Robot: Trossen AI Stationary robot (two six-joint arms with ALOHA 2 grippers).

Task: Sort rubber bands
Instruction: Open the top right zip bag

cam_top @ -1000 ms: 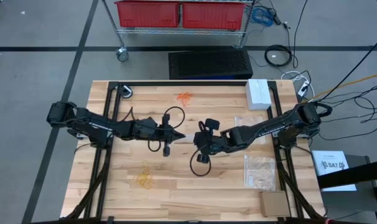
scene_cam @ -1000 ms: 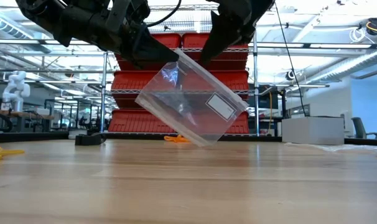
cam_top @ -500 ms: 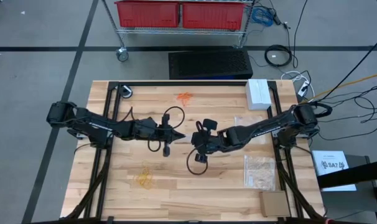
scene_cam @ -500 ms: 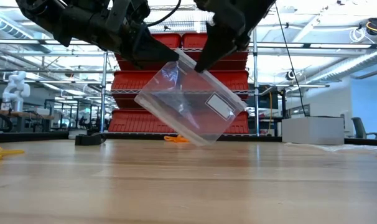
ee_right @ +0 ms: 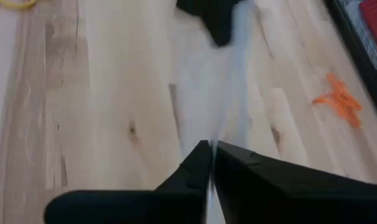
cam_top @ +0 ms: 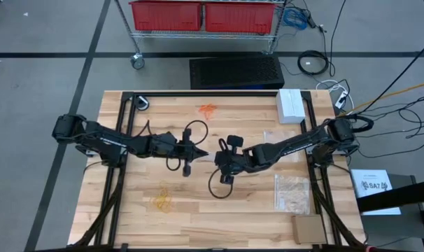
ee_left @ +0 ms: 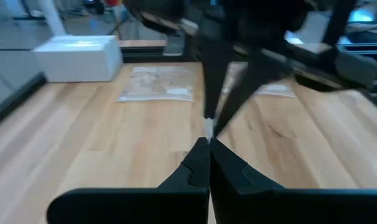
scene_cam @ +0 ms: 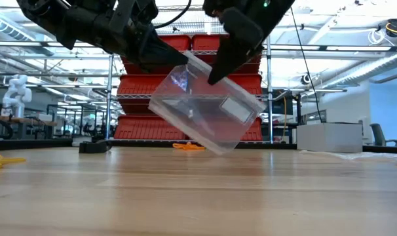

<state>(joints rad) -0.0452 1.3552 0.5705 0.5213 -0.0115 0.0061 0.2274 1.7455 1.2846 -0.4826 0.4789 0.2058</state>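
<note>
Clear bag (scene_cam: pixel 205 111) tilted, long axis sloping, pinched by left claw (scene_cam: pixel 180 59) and right claw (scene_cam: pixel 215 77), orange rubber bands (cam_top: pixel 208 110) beyond.

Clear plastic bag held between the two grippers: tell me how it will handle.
The clear plastic bag probably stays floppy: it hangs tilted below the left gripper and right gripper. Likely light, apparently pinched only at its top edge. The film looks smooth, possibly slippery.

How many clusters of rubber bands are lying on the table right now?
2 visible: the orange rubber band cluster near the table's far edge, the pale yellow rubber band cluster near its front-left. A black cluster may be hidden.
</note>
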